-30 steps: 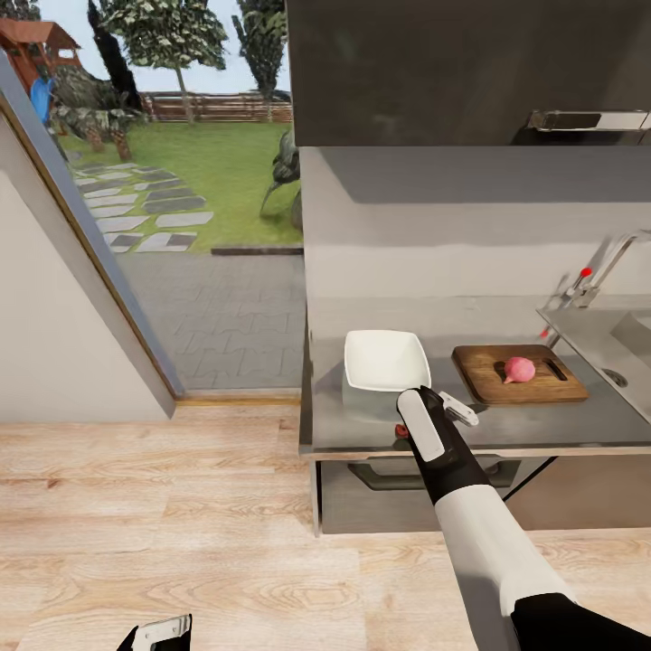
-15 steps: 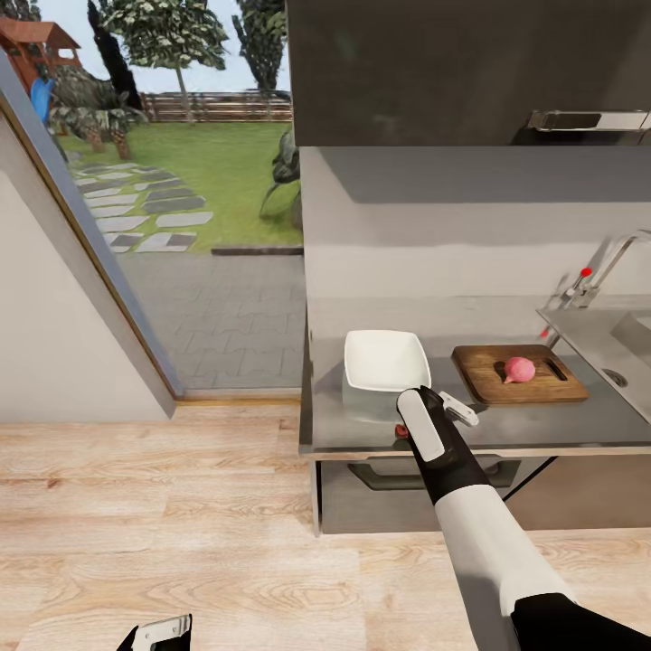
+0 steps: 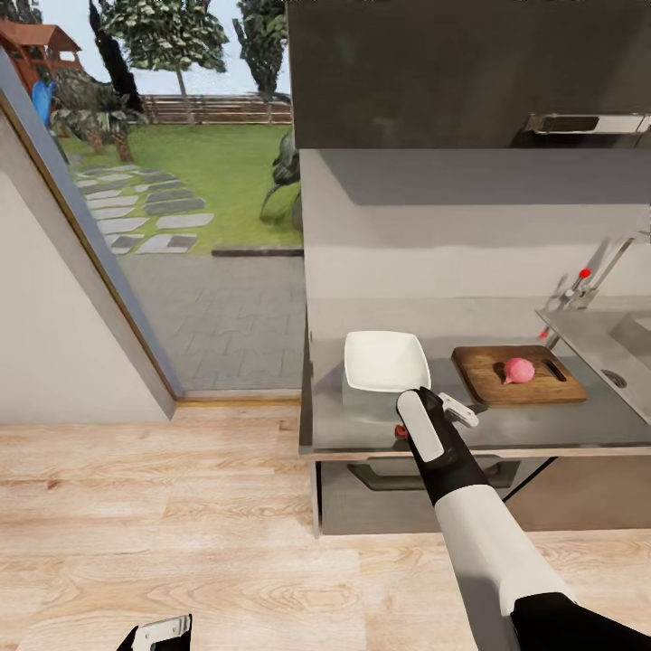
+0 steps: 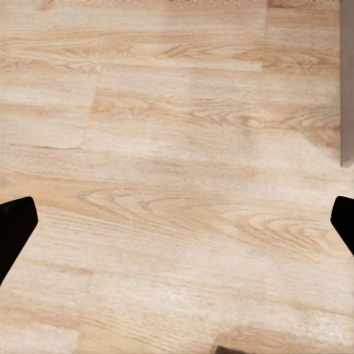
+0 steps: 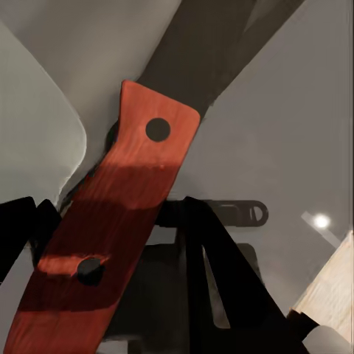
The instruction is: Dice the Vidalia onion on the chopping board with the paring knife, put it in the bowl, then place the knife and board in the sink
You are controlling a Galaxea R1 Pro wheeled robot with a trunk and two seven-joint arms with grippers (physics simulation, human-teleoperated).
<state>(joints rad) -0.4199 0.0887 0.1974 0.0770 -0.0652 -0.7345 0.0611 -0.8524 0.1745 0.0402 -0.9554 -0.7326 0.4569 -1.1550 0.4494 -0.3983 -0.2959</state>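
Left gripper low over wood floor, fingers spread wide, holding nothing. Right gripper at countertop front edge, down on knife — red handle between fingers, full clamp unclear. Bowl just beyond. Farther right, onion on chopping board; sink at far right.

Glossy grey steel countertop is gleaming, the brown wooden chopping board showing grain, the bowl looking smooth white, the floor showing pale wood planks.
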